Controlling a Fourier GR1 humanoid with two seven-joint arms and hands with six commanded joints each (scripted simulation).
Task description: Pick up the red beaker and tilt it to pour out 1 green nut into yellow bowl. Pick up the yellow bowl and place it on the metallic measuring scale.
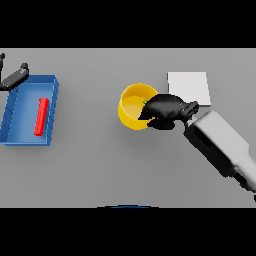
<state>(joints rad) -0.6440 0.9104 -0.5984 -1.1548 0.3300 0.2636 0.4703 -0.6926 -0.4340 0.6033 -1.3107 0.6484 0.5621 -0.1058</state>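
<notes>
The yellow bowl stands on the table a little right of centre. A small green nut shows inside it by its right rim. My right hand covers the bowl's right edge, its fingers curled over the rim. Just behind that hand lies the metallic measuring scale, a pale square plate with nothing on it. Far to the left, the red beaker lies on its side inside a blue tray. My left hand hovers at the tray's far left corner with straight fingers, holding nothing.
My right forearm runs from the lower right up to the bowl. Bare grey table separates the blue tray from the bowl.
</notes>
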